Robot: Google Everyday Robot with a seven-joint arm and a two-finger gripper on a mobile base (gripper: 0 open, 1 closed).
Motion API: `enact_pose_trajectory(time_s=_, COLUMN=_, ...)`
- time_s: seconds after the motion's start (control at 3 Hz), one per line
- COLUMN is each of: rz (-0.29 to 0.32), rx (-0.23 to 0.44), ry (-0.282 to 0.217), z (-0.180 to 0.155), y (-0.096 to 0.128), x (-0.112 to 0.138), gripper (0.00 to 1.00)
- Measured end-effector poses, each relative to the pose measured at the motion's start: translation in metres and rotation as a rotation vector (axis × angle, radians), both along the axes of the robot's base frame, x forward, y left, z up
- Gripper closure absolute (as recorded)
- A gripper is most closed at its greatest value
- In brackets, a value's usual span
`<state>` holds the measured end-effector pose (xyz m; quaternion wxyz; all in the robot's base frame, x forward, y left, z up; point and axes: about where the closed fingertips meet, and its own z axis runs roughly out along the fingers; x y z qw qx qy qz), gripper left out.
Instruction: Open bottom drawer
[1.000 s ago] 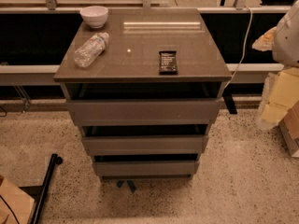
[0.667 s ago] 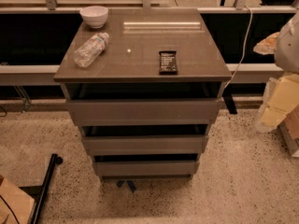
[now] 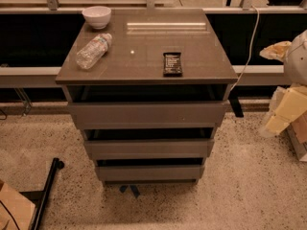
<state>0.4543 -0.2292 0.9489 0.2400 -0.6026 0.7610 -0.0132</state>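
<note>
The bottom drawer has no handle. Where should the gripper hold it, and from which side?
Probably the top edge of the bottom drawer front, approached from the front and slightly above. The panel is flat, without handle, but the dark gap above it leaves that lip free. The gripper is only partly in view, at right.

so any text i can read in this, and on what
No text here can be read.
wrapper: pale print, too blurred to read.
bottle: label too blurred to read.
bowl: none.
bottom drawer: none.
gripper: partly in view, no readable text.
</note>
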Motion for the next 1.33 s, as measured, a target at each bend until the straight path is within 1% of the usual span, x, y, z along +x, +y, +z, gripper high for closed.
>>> enact_pose_trajectory(time_s=0.33, rz=0.016, rx=-0.014, ry=-0.006, z=-0.028, y=0.016, x=0.006, gripper=0.0)
enact_pose_trajectory(time_s=0.67, rz=0.046, rx=-0.015, ry=0.004, z=-0.083, y=0.032, x=0.019, gripper=0.0)
enact_pose_trajectory(time_s=1.0, rz=0.012, rx=0.008, ry=0.042, z=-0.129, y=0.038, x=0.038, gripper=0.0)
enact_pose_trajectory(time_s=1.33, rz=-0.004, rx=0.018, ry=0.049, z=-0.131, y=0.038, x=0.039, gripper=0.0)
